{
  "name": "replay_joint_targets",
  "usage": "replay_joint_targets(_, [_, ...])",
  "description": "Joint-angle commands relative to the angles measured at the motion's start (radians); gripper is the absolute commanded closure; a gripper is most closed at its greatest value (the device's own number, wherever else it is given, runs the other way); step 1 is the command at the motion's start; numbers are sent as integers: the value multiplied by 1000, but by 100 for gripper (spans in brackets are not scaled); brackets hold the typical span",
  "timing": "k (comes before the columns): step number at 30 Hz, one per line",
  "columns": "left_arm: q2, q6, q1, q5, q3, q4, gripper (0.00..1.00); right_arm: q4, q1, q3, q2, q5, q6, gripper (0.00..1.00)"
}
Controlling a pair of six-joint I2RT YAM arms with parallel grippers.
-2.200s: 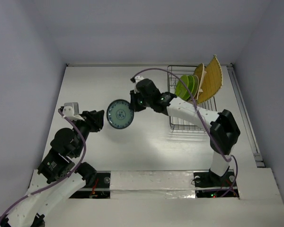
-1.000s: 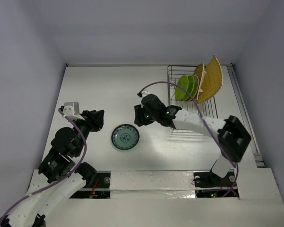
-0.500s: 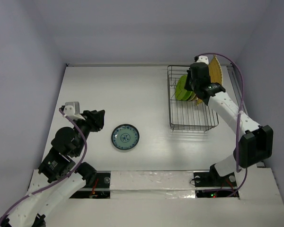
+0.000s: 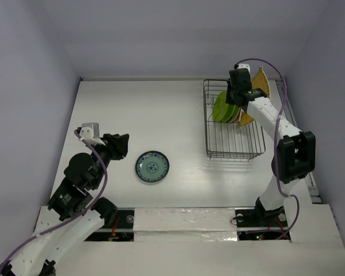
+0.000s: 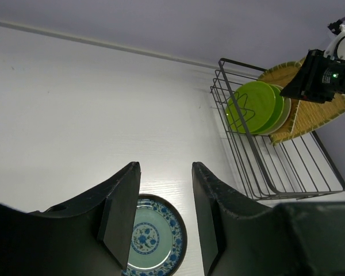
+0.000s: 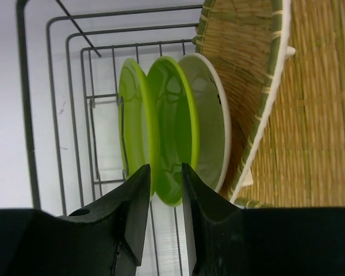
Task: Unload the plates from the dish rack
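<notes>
The teal patterned plate [image 4: 152,167] lies flat on the table; in the left wrist view it [image 5: 155,241] shows below and between my left fingers. My left gripper [image 4: 122,144] [image 5: 165,218] is open and empty, above and to the left of it. The grey wire dish rack [image 4: 236,141] [image 5: 236,146] [image 6: 27,115] holds two upright lime-green plates [image 4: 223,107] [image 6: 132,126], a cream plate [image 6: 210,121], an oval woven tray [image 6: 247,69] and a square woven tray [image 4: 259,92] [image 6: 322,103]. My right gripper [image 4: 233,102] [image 6: 164,172] is open, just above the green plates' rims.
White walls close off the table at the back and both sides. The rack stands at the back right, its near half holding nothing. My right arm [image 5: 319,77] reaches over the rack's far end.
My right gripper let the teal plate go on the table, then swung back to the rack and now hovers over the green plates. The left arm has barely moved.
</notes>
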Motion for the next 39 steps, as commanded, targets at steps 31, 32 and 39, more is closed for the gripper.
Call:
replay_joint_targets(31, [17,4,24,28,-14,55,62,46,-17,114,-104,53,-62,99])
replay_joint_targets(32, [19,4,24,29,-12,54,62,38,-17,123,-123,59,-64,99])
replay_joint_targets(39, [20,6,33,29,-14,57,62,67,4,65,-278,-79,-30,100])
